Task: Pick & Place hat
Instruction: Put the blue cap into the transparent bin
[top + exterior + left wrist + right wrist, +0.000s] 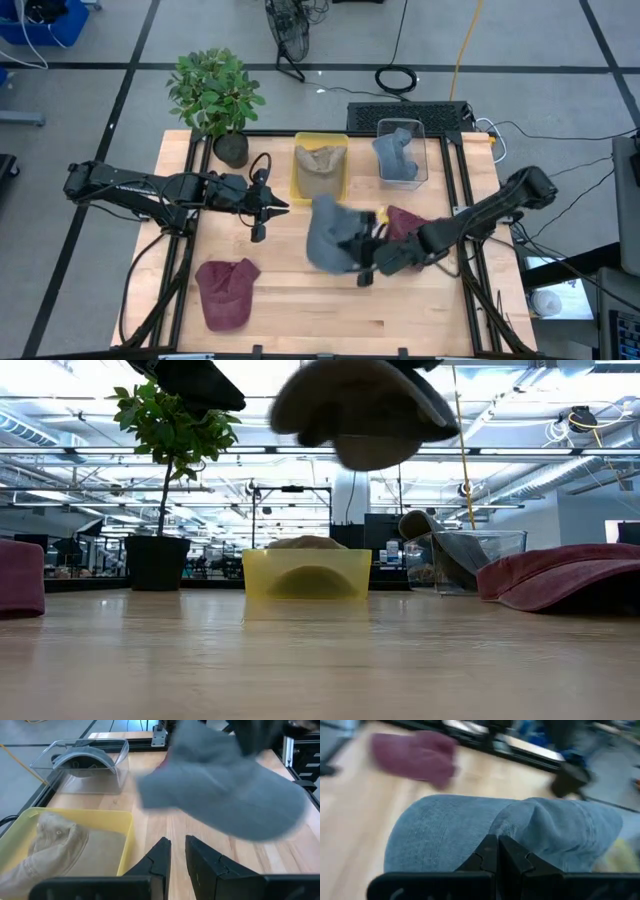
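The light wooden table [300, 300] carries a potted plant [228, 148] at its far left corner, with a yellow bin [320, 187] and a clear bin [403, 152] along the far edge beyond both sets of jaws. A maroon cap [226, 292] lies near the front left, on the near side of the left arm's jaws, and another maroon cap [402, 220] lies just beside the right arm's jaws.

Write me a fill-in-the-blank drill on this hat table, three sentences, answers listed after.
1. The right gripper is shut on a ____ hat held above the table.
2. The yellow bin holds a ____ hat.
3. The clear bin sits beside the yellow bin and holds a ____ hat.

Missing words: blue-grey; tan; blue-grey
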